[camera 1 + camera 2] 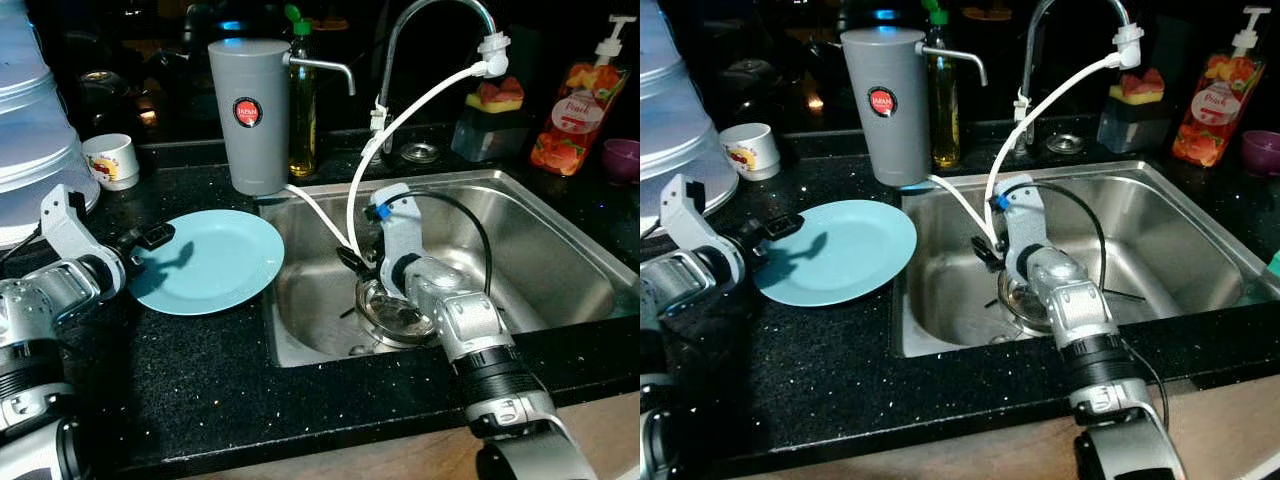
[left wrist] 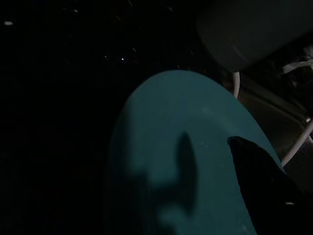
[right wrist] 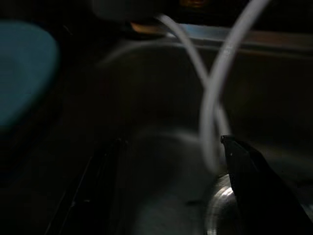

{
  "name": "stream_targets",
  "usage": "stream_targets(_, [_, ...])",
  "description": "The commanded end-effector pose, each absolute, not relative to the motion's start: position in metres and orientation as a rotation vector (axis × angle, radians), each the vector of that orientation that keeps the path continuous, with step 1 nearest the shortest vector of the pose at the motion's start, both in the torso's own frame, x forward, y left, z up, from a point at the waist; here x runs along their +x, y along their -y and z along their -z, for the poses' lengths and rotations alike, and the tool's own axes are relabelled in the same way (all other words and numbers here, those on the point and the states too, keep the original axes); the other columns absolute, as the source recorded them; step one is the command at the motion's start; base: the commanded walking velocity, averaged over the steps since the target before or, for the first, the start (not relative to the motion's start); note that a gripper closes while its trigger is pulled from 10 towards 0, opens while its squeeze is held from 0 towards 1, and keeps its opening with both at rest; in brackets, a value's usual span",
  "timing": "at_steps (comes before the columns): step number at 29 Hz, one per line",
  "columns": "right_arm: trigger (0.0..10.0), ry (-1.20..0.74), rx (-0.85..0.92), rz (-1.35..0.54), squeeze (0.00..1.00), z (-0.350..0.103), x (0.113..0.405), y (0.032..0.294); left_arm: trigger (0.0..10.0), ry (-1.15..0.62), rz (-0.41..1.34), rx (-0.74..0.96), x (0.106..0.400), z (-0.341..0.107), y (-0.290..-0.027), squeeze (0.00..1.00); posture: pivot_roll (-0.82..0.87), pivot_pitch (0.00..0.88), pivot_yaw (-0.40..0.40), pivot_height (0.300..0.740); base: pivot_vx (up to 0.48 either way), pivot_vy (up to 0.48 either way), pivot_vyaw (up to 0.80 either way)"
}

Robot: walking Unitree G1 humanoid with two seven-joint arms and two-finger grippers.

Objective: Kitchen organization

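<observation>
Two tools: left (image 1: 150, 238) over teal plate (image 1: 215, 262); right (image 1: 352, 262) in sink (image 1: 560, 270); grip unclear.

Head eyes look down on sink (image 1: 560, 250); wrist views sit close, sharing plate (image 1: 215, 260).

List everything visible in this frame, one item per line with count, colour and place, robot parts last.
plate: 1, light blue, on the counter left of the sink
counter: 1, black speckled
sink: 1, steel, centre-right
water filter: 1, grey, behind the plate
oil bottle: 1, yellowish with green cap, beside the filter
faucet: 1, chrome, behind the sink
hoses: 2, white, drooping into the sink
cup: 1, white patterned, back left
soap bottle: 1, orange, back right
sponge: 1, red and yellow, on a dark holder
left tool: black, at the plate's left rim
right tool: black, inside the sink above the drain
</observation>
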State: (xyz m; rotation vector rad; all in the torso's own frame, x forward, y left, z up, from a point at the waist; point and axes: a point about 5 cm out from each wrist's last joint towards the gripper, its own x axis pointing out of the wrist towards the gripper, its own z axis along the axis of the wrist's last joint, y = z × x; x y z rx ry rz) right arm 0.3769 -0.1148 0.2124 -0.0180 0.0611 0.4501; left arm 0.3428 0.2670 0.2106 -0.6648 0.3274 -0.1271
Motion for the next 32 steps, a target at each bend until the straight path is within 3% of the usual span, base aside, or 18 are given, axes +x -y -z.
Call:
stream_targets(1, [10.0,-0.069,0.072,-0.494,0.0,-0.219,0.375,0.108,10.0,-0.487,0.144,-0.704,0.34,-0.182,-0.255,0.0,0.01,0.052,0.023,0.74,0.0,0.0,0.0])
stream_targets(10, [10.0,-0.093,0.047,-0.589,0.0,-0.209,0.365,0.083,10.0,-0.505,0.15,-0.708,0.34,-0.18,-0.254,0.0,0.01,0.06,0.026,0.74,0.0,0.0,0.0])
stream_targets(15, [10.0,-0.122,0.166,-0.634,0.0,-0.206,0.359,0.066,10.0,-0.513,0.151,-0.723,0.34,-0.178,-0.254,0.0,0.01,0.061,0.029,0.74,0.0,0.0,0.0])
stream_targets(20, [10.0,-0.17,0.407,-0.725,0.0,-0.205,0.349,0.042,10.0,-0.516,0.153,-0.724,0.34,-0.177,-0.254,0.0,0.01,0.063,0.031,0.74,0.0,0.0,0.0])
stream_targets(32, [10.0,-0.202,0.603,-0.748,0.0,-0.209,0.345,0.037,10.0,-0.507,0.153,-0.714,0.34,-0.176,-0.254,0.0,0.02,0.065,0.034,0.74,0.0,0.0,0.0])
